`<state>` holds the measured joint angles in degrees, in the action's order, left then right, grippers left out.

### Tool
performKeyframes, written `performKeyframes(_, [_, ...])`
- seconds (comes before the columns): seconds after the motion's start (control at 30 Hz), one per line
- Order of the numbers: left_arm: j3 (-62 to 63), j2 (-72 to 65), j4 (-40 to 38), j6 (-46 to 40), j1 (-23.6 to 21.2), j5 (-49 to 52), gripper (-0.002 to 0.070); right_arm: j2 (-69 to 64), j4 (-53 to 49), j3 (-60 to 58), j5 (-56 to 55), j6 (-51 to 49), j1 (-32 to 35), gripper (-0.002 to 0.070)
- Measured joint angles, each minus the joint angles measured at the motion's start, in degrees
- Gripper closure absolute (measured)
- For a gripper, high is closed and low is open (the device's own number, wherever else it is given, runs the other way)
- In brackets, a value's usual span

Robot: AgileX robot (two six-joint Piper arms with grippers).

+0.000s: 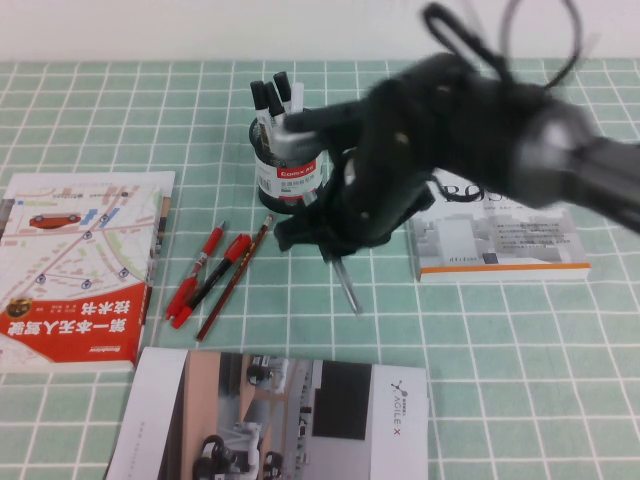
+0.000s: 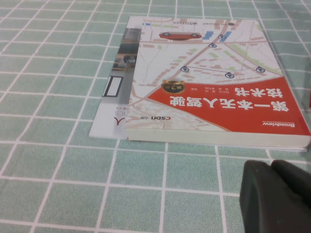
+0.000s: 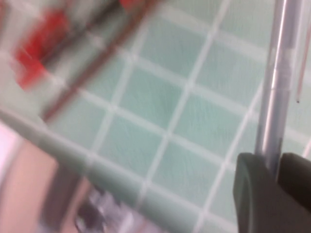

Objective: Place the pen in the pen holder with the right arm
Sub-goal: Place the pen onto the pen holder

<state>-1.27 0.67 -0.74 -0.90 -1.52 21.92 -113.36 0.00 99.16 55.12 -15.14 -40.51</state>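
From the raised camera, a counter (image 1: 500, 340) covered in green checked cloth; the black wire-mesh pen holder (image 1: 286, 172) stands near the back centre, holding white markers with black caps (image 1: 272, 103); the right arm (image 1: 480, 125) reaches in from the right, blurred, its claw (image 1: 335, 235) just in front of the holder, pinching the slim grey pen (image 1: 347, 283), whose lower end slants down toward the cloth; red pens (image 1: 205, 268) lie to the left; a red and white book (image 1: 75, 265) lies at far left, a white book (image 1: 500, 240) at right, a brochure (image 1: 270, 415) in front.

Left wrist camera: the left claw (image 2: 277, 196) hovers beside the red and white book (image 2: 209, 77); it is shut, holding nothing.

Right wrist camera: the right claw's fingers (image 3: 252, 189) are pressed onto the pen (image 3: 277, 87) above the checked cloth; red pens (image 3: 43, 43) are blurred beyond.
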Motion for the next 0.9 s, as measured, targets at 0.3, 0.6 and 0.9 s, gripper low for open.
performKeyframes(0.3, [0.0, 0.0, 0.0, 0.0, 0.0, 0.0, 0.0679, 10.29, 0.0, -22.74, -43.89, 0.0, 0.92, 0.0631])
performKeyframes(0.6, [0.0, 0.0, 0.0, 0.0, 0.0, 0.0, 0.0679, 5.57, 0.0, -29.04, -87.91, 4.0, 3.87, 0.0632])
performKeyframes(0.9, [0.0, 0.0, 0.0, 0.0, 0.0, 0.0, 0.0679, -4.91, 0.64, -23.16, -103.47, 8.25, 4.8, 0.0632])
